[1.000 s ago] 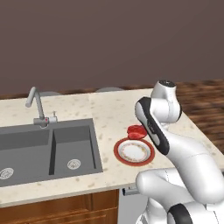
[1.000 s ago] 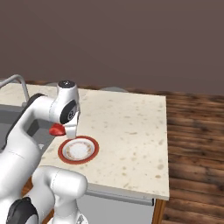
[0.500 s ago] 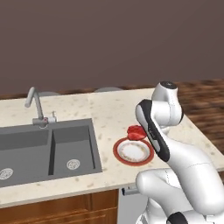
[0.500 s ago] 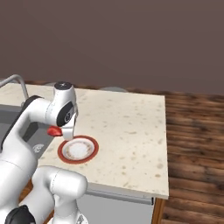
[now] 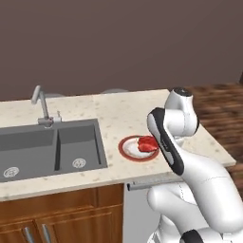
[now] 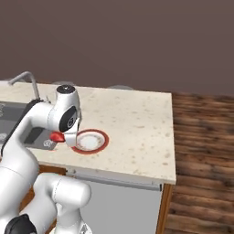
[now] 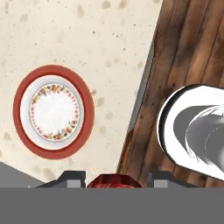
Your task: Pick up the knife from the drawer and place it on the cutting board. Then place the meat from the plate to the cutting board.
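Legend, second half of the task. I had the gripper (image 7: 114,179) closed on the meat (image 7: 114,180), the red chunk pinched between the two finger tips and held in the air beside the plate (image 7: 53,112), whose white centre lay bare. From the left base camera the meat (image 5: 147,144) appeared over the plate (image 5: 127,148); from the right it hung at the hand beside the plate (image 6: 91,140). I judged it was lifted so for carrying to the cutting board. The plate bore a floral ring; no writing or brand was legible.
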Controlling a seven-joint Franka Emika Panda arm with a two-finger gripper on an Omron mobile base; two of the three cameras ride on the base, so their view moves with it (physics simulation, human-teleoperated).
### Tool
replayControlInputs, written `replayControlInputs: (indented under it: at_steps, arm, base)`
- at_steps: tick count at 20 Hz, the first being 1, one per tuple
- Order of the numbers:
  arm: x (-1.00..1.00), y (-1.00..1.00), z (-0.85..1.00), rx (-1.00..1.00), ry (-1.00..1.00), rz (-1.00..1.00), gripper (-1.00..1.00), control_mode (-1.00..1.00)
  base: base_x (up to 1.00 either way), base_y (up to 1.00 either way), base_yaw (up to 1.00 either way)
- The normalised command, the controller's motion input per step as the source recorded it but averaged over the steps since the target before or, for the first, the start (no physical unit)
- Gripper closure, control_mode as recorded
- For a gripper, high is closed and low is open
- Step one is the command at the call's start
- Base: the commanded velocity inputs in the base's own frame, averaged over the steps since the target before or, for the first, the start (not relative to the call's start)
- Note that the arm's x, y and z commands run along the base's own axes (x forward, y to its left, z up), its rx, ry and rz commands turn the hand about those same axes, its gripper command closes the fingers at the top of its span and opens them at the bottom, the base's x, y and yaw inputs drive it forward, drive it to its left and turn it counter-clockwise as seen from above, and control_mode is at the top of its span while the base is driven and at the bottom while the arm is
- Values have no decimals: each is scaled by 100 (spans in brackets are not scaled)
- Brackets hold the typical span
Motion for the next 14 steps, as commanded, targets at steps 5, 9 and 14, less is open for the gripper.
replayControlInputs:
  at_steps: [5, 9, 14]
  arm:
    - [0, 0, 0, 0, 0, 0, 100, 100]
    - [0, 0, 0, 0, 0, 0, 100, 100]
    - [0, 0, 0, 0, 0, 0, 100, 100]
  base:
    - [-100, 17, -3]
    - [-100, 39, -2]
    - [-99, 84, 0]
